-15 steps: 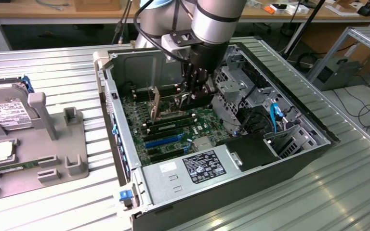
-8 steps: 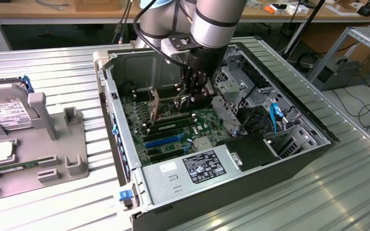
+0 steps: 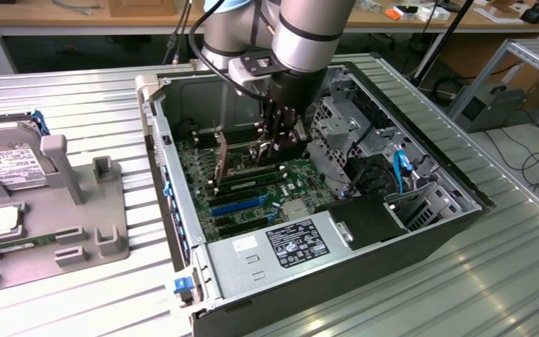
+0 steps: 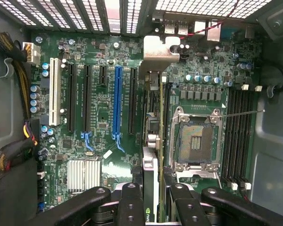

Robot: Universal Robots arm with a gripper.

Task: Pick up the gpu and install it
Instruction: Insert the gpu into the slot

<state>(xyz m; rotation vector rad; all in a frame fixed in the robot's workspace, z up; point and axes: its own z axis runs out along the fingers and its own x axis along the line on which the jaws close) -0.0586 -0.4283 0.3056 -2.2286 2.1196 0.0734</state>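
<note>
Claw (image 4: 153, 207) grips gpu (image 4: 153, 141) edge-on above motherboard (image 4: 104, 117).

Tool (image 3: 279, 140) inside open case (image 3: 466, 210) above motherboard (image 3: 250, 193); parts tray (image 3: 82, 246) at exterior view's left.

Your table (image 3: 82, 88) is ribbed silver metal, unevenly lit. Behind it runs a wooden workbench (image 3: 64, 17) littered with small items. At the exterior view's right, a metal frame (image 3: 532, 53) stands, with black cables (image 3: 532, 165) trailing over the surface.
</note>
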